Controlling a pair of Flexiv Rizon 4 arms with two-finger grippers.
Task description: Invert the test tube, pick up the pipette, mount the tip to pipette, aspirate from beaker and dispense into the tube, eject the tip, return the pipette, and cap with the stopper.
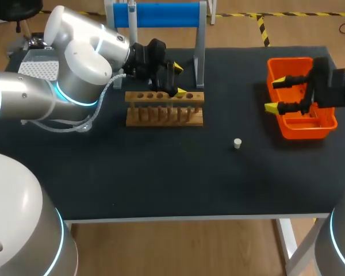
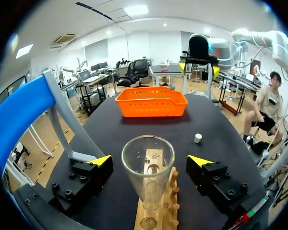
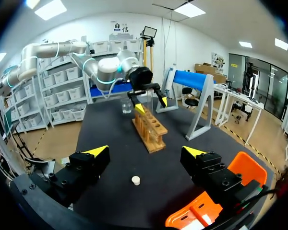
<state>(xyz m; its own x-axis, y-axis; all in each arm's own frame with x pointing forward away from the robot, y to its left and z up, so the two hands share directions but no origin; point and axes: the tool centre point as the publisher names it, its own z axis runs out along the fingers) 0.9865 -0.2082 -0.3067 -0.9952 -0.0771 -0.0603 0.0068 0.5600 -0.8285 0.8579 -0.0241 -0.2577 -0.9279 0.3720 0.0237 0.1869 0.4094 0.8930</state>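
A clear glass test tube (image 2: 148, 184) stands mouth up in the wooden rack (image 2: 159, 213), between the spread fingers of my left gripper (image 2: 150, 161), which do not touch it. From above, the left gripper (image 1: 175, 80) hovers over the rack (image 1: 164, 107) near its right end. My right gripper (image 1: 279, 94) is open over the orange basket (image 1: 303, 118), empty. The small white stopper (image 1: 237, 143) lies on the black table, also ahead of the right gripper (image 3: 145, 152) as the stopper (image 3: 135, 180). A glass beaker (image 3: 127, 106) stands left of the rack (image 3: 150, 128).
A blue-topped stand (image 1: 156, 14) with grey legs rises behind the rack. The orange basket (image 2: 151, 101) sits at the table's right side. The black table (image 1: 161, 172) runs wide between rack, stopper and front edge.
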